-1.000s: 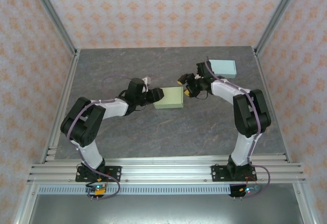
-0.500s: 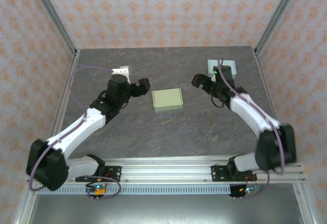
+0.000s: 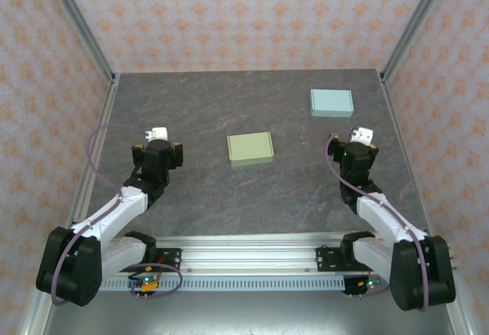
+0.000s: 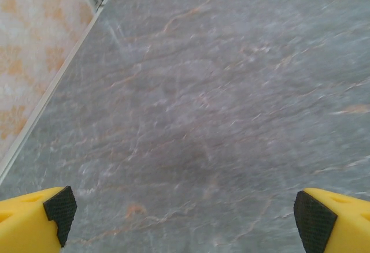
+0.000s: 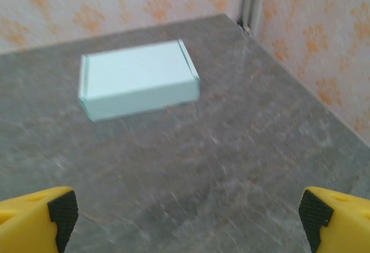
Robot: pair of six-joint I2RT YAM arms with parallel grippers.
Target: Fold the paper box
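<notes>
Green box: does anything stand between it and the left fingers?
Nothing visible does. Bare table lies between the left fingers and the green box; the blue box sits apart, toward the far right corner.

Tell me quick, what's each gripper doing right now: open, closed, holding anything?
Left gripper: open, holding nothing.
Right gripper: open, holding nothing.

Overhead camera looks down — low, forward-facing wrist cameras share its table (image 3: pixel 306 193).
</notes>
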